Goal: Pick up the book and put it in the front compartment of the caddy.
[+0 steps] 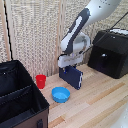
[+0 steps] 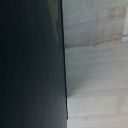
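Observation:
The book (image 1: 72,77) is a thin navy hardcover, standing upright and slightly tilted on the wooden table. My gripper (image 1: 69,65) is open at its top edge. In the wrist view the book's dark cover (image 2: 30,65) fills about half the picture at close range, and my fingers are hidden. The black caddy (image 1: 43,116) stands at the exterior view's lower left, well apart from the book. An inner divider (image 1: 20,93) splits it. The front compartment (image 1: 17,109) is the section nearer the camera, and its inside looks dark.
A red cup (image 1: 40,81) and a light-blue bowl (image 1: 60,94) stand on the table between the book and the caddy. A glossy black boxy appliance (image 1: 111,52) sits at the exterior view's right. A slatted wall runs behind.

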Controlling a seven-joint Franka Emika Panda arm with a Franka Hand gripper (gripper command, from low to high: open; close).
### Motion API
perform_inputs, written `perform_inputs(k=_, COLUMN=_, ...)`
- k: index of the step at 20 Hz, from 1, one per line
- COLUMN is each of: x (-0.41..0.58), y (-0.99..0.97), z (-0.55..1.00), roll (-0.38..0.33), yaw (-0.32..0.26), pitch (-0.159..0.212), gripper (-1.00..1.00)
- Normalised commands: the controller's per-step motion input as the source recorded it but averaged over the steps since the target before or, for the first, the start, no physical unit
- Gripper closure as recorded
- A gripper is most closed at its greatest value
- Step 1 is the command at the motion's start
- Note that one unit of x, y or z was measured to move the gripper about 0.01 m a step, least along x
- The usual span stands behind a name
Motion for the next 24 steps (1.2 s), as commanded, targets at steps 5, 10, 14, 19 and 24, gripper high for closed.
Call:
perform_inputs(k=5, x=-0.024, y=0.03, z=-0.16, roll=-0.033, yaw=0.047, pitch=0.024, gripper=1.00)
perform_inputs(k=10, x=-0.011, y=0.06, z=0.01, roll=-0.075, yaw=-0.032, pitch=0.061, gripper=1.00)
perform_inputs(k=14, x=-0.049, y=0.07, z=0.48, roll=-0.074, yaw=-0.292, pitch=0.027, gripper=1.00)
perform_inputs(k=19, x=0.106, y=-0.11, z=0.69, roll=-0.011, yaw=-0.342, pitch=0.103, gripper=1.00)
perform_inputs(k=24, x=0.188, y=0.00, z=0.99, roll=-0.070, yaw=-0.275, pitch=0.009, gripper=1.00)
